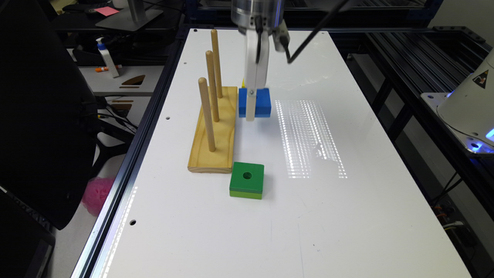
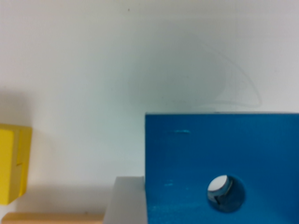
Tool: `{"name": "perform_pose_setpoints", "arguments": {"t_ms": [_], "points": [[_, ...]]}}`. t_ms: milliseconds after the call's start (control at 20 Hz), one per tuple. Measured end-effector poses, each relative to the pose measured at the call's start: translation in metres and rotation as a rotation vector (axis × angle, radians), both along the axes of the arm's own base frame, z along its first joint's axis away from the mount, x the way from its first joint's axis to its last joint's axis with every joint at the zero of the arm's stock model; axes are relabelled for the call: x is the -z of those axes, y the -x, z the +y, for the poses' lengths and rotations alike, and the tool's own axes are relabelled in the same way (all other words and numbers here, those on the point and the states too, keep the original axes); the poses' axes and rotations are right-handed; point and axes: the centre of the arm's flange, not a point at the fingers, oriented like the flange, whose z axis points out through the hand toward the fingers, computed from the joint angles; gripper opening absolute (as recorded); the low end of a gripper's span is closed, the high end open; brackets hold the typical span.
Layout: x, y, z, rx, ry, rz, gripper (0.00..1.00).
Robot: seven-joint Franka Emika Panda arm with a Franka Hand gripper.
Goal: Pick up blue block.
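Observation:
The blue block (image 1: 261,101) is a flat square with a round centre hole and is held in the air beside the far end of the wooden peg board (image 1: 213,133). My gripper (image 1: 252,112) reaches straight down over it, with a white finger crossing its near face. In the wrist view the blue block (image 2: 219,158) sits very close, and a grey finger (image 2: 125,200) is pressed flush against its side. The opposite finger lies beyond the picture edge. The block hangs above the table.
Three upright pegs (image 1: 207,114) rise from the board close to the gripper. A green block (image 1: 247,179) lies near the board's front end. A small yellow block (image 2: 14,163) sits just behind the blue one. White table (image 1: 308,216) stretches to the exterior view's right.

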Motion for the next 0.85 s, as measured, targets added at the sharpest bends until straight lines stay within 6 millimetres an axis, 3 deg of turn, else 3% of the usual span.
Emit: {"name": "perform_pose_setpoints", "arguments": {"t_ms": [200, 450, 850], "points": [[-0.036, 0.004, 0.000, -0.001, 0.004, 0.003, 0.00], [-0.049, 0.005, 0.000, -0.002, 0.005, -0.001, 0.00], [-0.086, 0.011, 0.000, -0.002, 0.010, -0.008, 0.00]]}}
